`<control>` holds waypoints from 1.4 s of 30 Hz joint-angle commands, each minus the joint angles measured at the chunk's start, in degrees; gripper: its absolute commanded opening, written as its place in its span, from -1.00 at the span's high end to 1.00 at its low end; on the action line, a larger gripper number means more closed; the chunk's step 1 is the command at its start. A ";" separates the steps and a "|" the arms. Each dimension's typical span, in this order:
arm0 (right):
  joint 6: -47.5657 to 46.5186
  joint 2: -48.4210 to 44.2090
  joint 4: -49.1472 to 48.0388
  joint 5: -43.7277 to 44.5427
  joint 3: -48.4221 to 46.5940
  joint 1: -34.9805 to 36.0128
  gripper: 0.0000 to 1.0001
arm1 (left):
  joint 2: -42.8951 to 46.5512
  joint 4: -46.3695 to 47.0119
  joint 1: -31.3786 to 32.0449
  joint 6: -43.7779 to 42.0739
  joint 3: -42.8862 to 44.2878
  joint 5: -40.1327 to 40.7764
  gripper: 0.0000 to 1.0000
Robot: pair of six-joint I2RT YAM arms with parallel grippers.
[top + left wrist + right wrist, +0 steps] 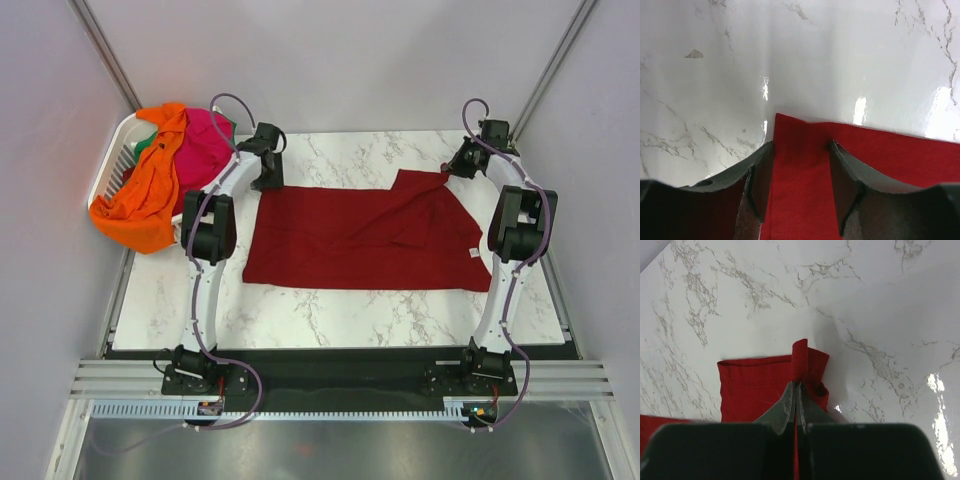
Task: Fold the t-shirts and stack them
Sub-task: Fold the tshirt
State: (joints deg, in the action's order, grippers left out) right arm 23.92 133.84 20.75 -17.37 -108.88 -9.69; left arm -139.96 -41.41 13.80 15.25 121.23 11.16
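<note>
Item one: the dark red t-shirt [360, 238] is lying spread across the middle of the counter [330, 315], running left to right and mostly flat. We are noting its small white neck label [471, 252] near the right edge. A flap of the cloth is rising toward the far right corner.

Item two: the right hand [796, 387] is sitting at that far right corner. Its jaws are pressed together and pinching a raised fold of the red cloth, and in the right wrist view the fold is standing up just past the fingertips.

Item three: the left hand [801, 150] is sitting at the far left corner of the same shirt. We are seeing its fingers [757, 175] spread, one on each side of a strip of the corner cloth. The cloth is lying flat between them and is not clamped.

Item four: the white slatted laundry basket [108, 165] is standing at the far left corner of the counter. We are counting three shirts in it:
- The orange t-shirt [150, 195] is draping over its near rim.
- The hot pink t-shirt [205, 145] is bunching beside the left arm.
- The green t-shirt [145, 146] is barely showing.
</note>
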 commanded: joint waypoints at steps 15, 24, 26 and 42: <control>-7.83 -0.77 0.08 -10.49 -7.83 9.25 1.00 | -0.32 -2.98 -2.03 -3.73 2.70 -8.17 0.95; -11.00 -11.84 0.25 -10.25 -2.93 13.56 1.00 | 9.87 -3.15 -2.11 -3.03 -4.15 -6.41 0.95; -11.26 -15.60 0.08 -8.57 1.20 13.65 1.00 | 12.50 -3.15 -2.11 -3.03 -6.52 -5.54 0.95; -12.06 -43.13 -2.21 4.35 32.23 13.65 1.00 | 30.26 -3.07 -2.11 -1.53 -24.28 -0.08 0.95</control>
State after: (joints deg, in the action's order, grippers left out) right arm 11.75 96.29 20.82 -17.28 -79.92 3.86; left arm -113.78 -44.47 11.75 14.22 98.59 8.86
